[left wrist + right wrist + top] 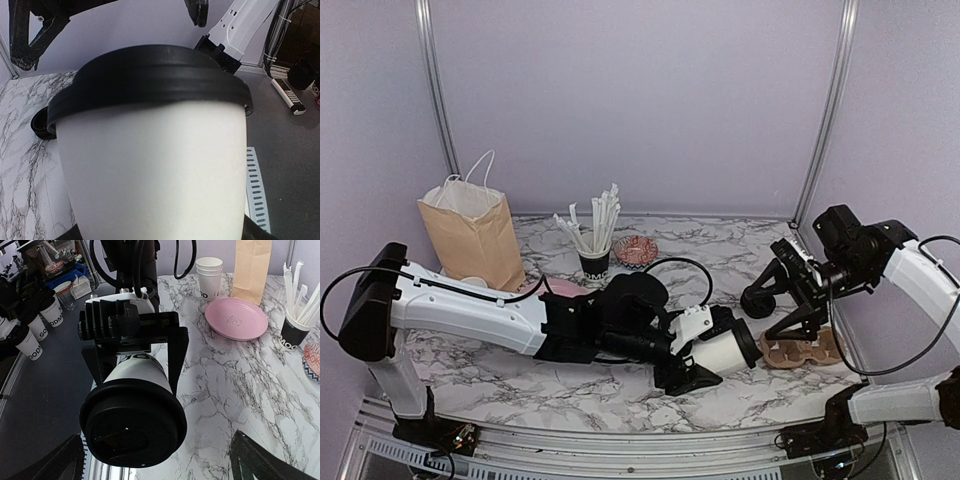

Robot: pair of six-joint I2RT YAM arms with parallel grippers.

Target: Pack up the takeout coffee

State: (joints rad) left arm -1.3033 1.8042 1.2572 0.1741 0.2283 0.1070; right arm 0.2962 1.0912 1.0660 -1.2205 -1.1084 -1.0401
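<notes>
Takeout coffee (723, 352) clamped across its white paper wall by left fingers (176, 357), one on each side, set fairly wide to span the cup. Tipped onto its side, round black lid (132, 427) turned toward right fingers (262, 460). Black lettering on the wall half hidden under the grip. Position: to the right of the cup of straws (594, 262) and nearer the arm bases than it, over the front part of the marble tabletop (720, 245); hanging clear of the tabletop.

Right fingers spread wide, holding nothing, farther to the right of the cup of straws, apart from the lid and facing it.

Brown cardboard cup carrier (805, 350) flat on the tabletop, far to the right of the cup of straws and nearer the arm bases. Small patterned dish (635, 250) just right of the cup of straws. Pink plate (236, 318) just left of the cup of straws. Brown paper bag (472, 235) upright, well to the left of the cup of straws; stack of lidless white cups (210, 277) likewise well to its left.
</notes>
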